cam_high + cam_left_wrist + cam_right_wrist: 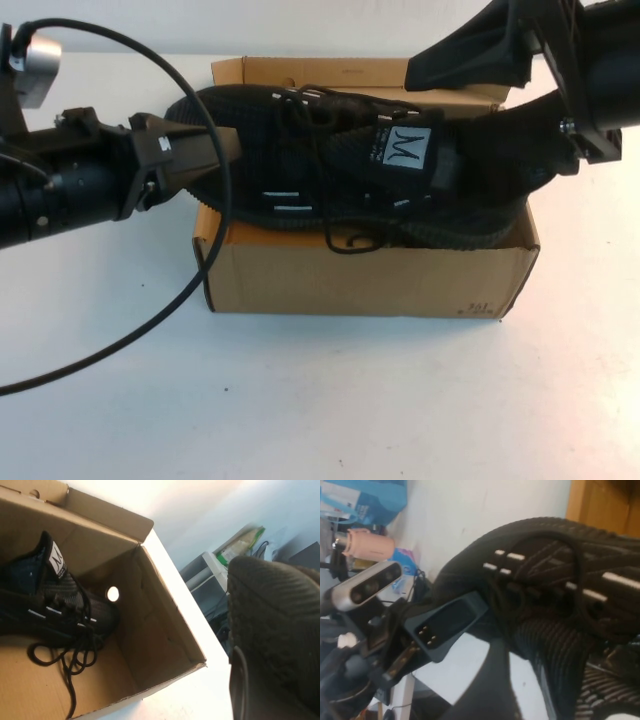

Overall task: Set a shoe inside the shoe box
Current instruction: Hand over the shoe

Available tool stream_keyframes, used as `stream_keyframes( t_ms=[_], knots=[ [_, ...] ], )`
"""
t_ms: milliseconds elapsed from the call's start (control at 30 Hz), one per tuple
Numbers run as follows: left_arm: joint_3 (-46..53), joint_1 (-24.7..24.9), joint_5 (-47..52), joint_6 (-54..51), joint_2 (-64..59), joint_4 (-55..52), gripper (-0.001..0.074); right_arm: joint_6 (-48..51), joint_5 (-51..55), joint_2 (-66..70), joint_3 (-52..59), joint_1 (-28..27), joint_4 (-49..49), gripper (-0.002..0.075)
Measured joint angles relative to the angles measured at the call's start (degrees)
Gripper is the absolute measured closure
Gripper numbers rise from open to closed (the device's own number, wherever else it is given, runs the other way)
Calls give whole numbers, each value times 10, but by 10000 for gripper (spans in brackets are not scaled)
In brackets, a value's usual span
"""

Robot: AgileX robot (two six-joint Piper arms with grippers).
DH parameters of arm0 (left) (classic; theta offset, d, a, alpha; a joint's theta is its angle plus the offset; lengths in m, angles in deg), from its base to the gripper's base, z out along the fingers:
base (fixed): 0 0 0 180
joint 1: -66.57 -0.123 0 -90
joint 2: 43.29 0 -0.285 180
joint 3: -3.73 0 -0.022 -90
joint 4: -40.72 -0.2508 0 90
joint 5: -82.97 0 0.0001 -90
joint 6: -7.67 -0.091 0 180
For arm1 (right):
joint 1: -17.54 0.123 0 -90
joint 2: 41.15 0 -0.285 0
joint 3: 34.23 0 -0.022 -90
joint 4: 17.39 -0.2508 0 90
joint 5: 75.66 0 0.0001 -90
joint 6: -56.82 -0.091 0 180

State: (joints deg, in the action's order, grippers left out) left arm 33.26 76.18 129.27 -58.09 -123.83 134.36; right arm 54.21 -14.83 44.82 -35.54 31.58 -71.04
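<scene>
Shoe [555, 575]: black knit, filling most of my wrist camera, white dashes along its side, laces running across the top.
Sole edge [545, 665]: ribbed, close to the lens.
Left gripper [445, 630]: I see it across from me, dark finger with small brass dots pressed against the shoe's rounded end.
Camera [365, 587]: silver bar mounted on that left arm.
Background: white table top, orange-brown cardboard box, blue clutter.
</scene>
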Motion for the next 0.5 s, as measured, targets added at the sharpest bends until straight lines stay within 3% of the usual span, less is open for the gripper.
stream_keyframes(
  t_ms=[500],
  knots=[
    [0, 0, -25, 50, 0, 1, 618, 37, -12, 8, 0, 0, 2, 119]
  ],
)
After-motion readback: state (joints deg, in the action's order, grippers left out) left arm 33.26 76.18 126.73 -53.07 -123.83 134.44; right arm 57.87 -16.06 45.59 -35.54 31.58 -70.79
